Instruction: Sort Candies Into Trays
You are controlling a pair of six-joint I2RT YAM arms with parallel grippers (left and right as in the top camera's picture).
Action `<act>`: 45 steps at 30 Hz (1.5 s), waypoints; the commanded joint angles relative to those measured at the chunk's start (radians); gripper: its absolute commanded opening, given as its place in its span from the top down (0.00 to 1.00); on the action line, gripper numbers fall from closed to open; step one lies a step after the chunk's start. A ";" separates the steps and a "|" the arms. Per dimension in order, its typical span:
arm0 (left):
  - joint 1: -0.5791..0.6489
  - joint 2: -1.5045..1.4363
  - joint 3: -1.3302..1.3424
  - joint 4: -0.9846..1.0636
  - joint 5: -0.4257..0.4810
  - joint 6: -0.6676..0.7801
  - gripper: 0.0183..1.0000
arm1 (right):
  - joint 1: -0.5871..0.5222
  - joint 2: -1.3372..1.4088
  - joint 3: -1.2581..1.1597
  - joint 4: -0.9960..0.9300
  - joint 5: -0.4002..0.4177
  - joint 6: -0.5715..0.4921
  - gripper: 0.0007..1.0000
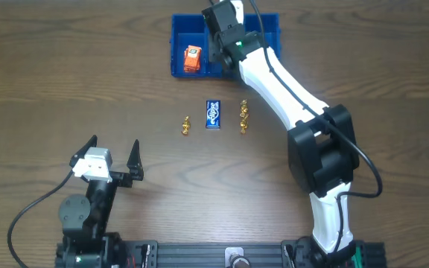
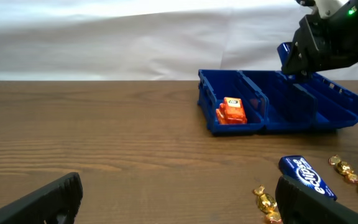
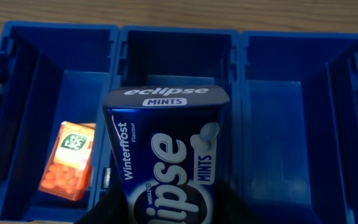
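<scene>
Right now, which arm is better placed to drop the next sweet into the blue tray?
Right. The right pincer holds a dark blue mint tin above the middle compartment of the blue plastic tray, so it probably only needs to let go. The left pincer sits open and empty, far back by its base.

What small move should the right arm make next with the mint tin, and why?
Probably lower and release: the right gripper holds the mint tin above the empty middle compartment of the tray, beside the one with the orange box.
</scene>
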State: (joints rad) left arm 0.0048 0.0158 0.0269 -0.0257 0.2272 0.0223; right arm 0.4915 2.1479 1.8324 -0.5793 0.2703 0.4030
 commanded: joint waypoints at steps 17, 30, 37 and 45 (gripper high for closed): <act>0.001 -0.005 -0.022 -0.029 0.013 -0.010 0.00 | 0.005 0.006 0.168 -0.164 -0.032 0.017 0.13; 0.001 -0.005 -0.022 -0.029 0.013 -0.010 0.00 | 0.127 0.009 0.240 -0.680 -0.130 0.260 0.00; 0.001 -0.005 -0.022 -0.029 0.013 -0.010 0.00 | 0.171 0.009 -0.002 -0.555 -0.172 0.308 0.00; 0.001 -0.005 -0.022 -0.029 0.013 -0.010 0.00 | 0.185 0.019 -0.140 -0.417 -0.209 0.307 0.01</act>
State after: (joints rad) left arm 0.0048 0.0158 0.0269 -0.0261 0.2268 0.0223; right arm 0.6720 2.1498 1.7096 -1.0069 0.0738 0.6899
